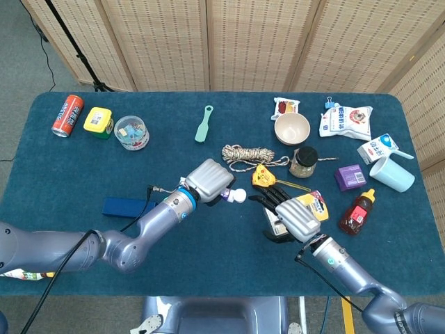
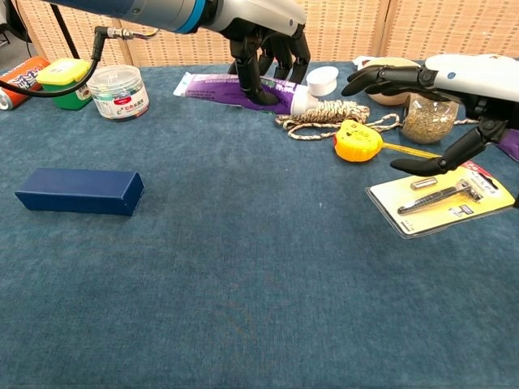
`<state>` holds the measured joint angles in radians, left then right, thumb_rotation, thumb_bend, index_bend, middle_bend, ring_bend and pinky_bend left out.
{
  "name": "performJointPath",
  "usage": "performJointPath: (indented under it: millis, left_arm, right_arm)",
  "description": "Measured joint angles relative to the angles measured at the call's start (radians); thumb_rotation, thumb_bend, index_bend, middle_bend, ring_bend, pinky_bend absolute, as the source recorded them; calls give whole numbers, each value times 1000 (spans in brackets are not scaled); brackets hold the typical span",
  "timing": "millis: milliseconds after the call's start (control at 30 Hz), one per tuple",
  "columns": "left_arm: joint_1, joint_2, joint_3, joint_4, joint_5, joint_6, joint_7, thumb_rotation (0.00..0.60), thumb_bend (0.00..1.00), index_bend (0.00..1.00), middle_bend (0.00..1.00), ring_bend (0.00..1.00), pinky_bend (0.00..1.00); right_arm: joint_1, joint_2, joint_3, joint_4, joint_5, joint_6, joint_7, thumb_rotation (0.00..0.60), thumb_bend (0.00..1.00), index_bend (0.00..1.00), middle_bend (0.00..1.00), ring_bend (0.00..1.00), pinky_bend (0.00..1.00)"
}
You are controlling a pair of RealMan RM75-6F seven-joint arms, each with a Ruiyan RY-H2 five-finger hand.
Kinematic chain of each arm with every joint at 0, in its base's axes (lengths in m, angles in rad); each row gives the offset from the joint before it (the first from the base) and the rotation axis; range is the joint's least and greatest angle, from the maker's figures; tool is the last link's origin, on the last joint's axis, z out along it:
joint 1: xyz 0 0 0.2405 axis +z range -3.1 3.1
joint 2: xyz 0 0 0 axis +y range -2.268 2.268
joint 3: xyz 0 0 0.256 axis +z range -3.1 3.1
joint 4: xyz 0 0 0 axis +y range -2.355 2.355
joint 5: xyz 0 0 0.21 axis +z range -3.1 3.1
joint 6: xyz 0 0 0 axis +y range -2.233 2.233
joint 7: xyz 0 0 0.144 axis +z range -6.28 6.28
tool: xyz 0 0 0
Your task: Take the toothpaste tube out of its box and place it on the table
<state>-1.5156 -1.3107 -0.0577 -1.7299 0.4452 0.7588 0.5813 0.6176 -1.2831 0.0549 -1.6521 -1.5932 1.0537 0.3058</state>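
Note:
The purple toothpaste tube with its white cap is out of the dark blue box. My left hand grips it around the middle, cap pointing right. In the head view the left hand covers most of the tube, and only the cap and a short purple stretch show. The box lies flat on the table, left of that hand. My right hand hovers open with fingers spread, a short way right of the cap. It hangs over the yellow razor pack.
A rope coil and a yellow tape measure lie just below the cap. A jar, bowl, purple box and sauce bottle crowd the right side. A plastic tub stands at the far left.

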Motion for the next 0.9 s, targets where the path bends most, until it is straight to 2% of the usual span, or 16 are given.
performJointPath:
  millis: [300,600,900]
  left_arm:
    - [3,3,2,-3,9,1,-3,600,925,621,607,641,600]
    - [-13,-8,32,11,-11,-5,35,600,925,618,607,641,600]
    - [-24,-19,32,11,-26,7,46,600,925,618,607,641,600]
  right_arm:
    - [12,-14,2,5,6,-12,-7,600,370,120,0,0,0]
    - [-1,18,4,-11,25,3,-39,600,369,104,0,0,0]
    - [6,22,13,-30,29,-1,-47,600,369,103,0,0,0]
